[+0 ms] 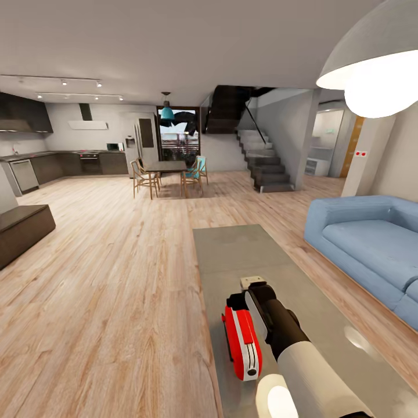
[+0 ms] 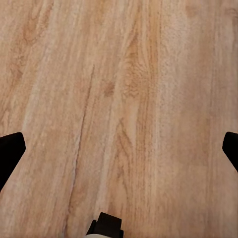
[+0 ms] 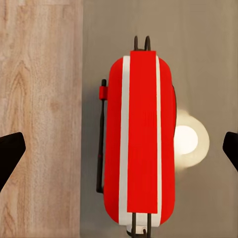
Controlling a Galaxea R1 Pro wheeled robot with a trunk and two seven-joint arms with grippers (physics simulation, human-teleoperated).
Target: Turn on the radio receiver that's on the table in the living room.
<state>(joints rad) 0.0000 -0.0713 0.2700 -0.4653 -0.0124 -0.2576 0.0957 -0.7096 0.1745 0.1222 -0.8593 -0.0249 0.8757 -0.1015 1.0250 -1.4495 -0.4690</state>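
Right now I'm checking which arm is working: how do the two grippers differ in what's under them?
The right gripper hangs above the red radio on the grey table; the left gripper hangs above bare wood floor. The right one is at the task's object; the left one has nothing between its fingers. Both are open.

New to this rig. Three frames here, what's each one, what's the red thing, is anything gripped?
It is a simulated two-armed wheeled robot. The big picture comes from its head camera, looking across a living room with a blue sofa. The other two come from cameras on each wrist, looking along the jaws. The right gripper hangs over the radio receiver, a slim red box with white trim standing on the grey table near its edge. Its dark fingertips sit wide apart at the picture's sides, so the jaws are open and hold nothing. The left gripper is also open, over bare wood floor.
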